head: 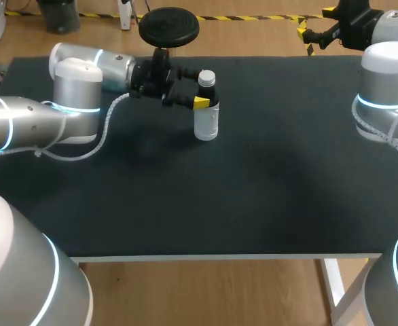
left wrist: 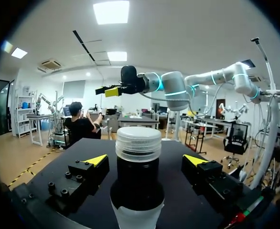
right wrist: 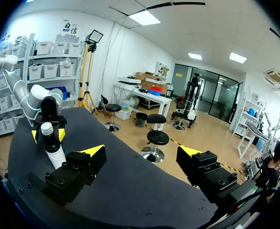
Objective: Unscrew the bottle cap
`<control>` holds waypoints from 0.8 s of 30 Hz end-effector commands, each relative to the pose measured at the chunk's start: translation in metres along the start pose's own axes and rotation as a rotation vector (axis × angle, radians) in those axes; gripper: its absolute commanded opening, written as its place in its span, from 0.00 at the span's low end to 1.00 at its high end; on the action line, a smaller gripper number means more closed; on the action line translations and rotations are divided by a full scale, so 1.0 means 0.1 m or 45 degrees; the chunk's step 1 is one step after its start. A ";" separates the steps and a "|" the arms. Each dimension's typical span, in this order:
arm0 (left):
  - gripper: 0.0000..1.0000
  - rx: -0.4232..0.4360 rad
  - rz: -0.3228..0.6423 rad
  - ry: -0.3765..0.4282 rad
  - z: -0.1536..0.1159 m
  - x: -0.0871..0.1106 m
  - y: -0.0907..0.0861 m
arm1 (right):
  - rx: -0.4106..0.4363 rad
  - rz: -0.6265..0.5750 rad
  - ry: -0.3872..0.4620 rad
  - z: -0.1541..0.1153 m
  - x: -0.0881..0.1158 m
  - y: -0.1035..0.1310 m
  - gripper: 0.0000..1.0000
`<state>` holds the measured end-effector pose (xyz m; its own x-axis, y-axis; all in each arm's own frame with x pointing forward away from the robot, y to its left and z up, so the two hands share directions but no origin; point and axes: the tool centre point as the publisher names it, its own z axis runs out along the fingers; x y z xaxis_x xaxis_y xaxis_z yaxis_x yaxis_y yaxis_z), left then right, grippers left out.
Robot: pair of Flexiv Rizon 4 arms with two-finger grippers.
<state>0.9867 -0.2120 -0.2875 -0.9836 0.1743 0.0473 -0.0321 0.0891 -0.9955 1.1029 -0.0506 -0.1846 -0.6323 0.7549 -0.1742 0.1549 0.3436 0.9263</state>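
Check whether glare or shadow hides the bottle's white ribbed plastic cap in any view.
Head view: the light is even, and the white ribbed plastic cap stands out against the black table mat, with only a faint shadow beside the white-bodied bottle. Left wrist view: the cap is close and evenly lit, with no glare. Right wrist view: the cap is far off but unshadowed.

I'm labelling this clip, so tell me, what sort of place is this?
Probably a robotics lab bench: a left arm and a right arm flank a black-topped table with a small bottle standing on it.
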 end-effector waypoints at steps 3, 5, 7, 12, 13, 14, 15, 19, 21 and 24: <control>0.36 0.005 0.005 0.008 -0.01 -0.02 0.01 | 0.001 0.000 0.000 0.00 0.00 0.00 1.00; 0.25 0.005 0.005 0.007 -0.01 -0.02 0.01 | 0.001 0.000 0.000 0.00 0.00 0.00 1.00; 0.11 0.007 0.006 0.007 -0.02 -0.01 0.01 | 0.001 0.000 0.000 0.00 0.00 0.00 1.00; 0.00 0.007 0.013 0.008 -0.02 0.00 -0.01 | 0.001 0.000 0.000 0.00 0.00 0.00 1.00; 0.00 0.007 0.012 0.008 -0.02 0.00 -0.01 | 0.001 0.000 0.000 0.00 0.00 0.00 1.00; 0.00 0.007 0.013 0.007 -0.03 0.00 -0.02 | 0.001 0.000 0.000 0.00 0.00 0.00 1.00; 0.00 0.007 0.014 0.006 -0.03 0.00 -0.02 | 0.001 0.000 0.000 0.00 0.00 0.00 1.00; 0.00 0.006 0.020 0.002 -0.06 0.00 -0.03 | 0.001 0.000 0.000 0.00 0.00 0.00 1.00; 0.00 0.005 0.022 0.001 -0.07 0.00 -0.03 | 0.001 0.000 0.000 0.00 0.00 0.00 1.00; 0.00 0.003 0.024 -0.001 -0.08 0.01 -0.01 | 0.001 0.000 0.000 0.00 0.00 0.00 1.00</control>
<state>0.9876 -0.2059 -0.2854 -0.9846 0.1724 0.0294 -0.0148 0.0857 -0.9962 1.1029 -0.0507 -0.1846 -0.6323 0.7549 -0.1742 0.1549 0.3436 0.9263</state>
